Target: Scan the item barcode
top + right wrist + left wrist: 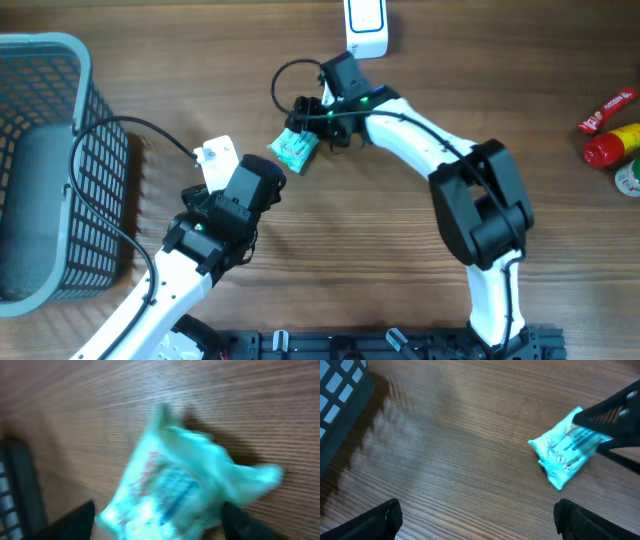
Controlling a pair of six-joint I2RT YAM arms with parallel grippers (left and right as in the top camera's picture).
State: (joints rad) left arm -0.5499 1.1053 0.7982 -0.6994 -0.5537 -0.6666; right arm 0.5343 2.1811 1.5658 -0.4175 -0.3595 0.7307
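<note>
A teal snack packet (294, 150) lies on the wooden table left of centre, crumpled and tilted. My right gripper (303, 133) reaches down over it from the right. In the right wrist view the blurred packet (175, 490) fills the space between the two dark fingers, and the right gripper (160, 522) stands open around it. My left gripper (268, 180) hovers lower left of the packet. It is wide open (477, 520) over bare wood, with the packet (567, 450) ahead at the right. A white scanner (367, 28) stands at the table's far edge.
A grey plastic basket (40, 170) fills the left side and shows at the upper left of the left wrist view (340, 390). A red-capped yellow bottle (612, 145) and a red sachet (607, 110) lie at the far right edge.
</note>
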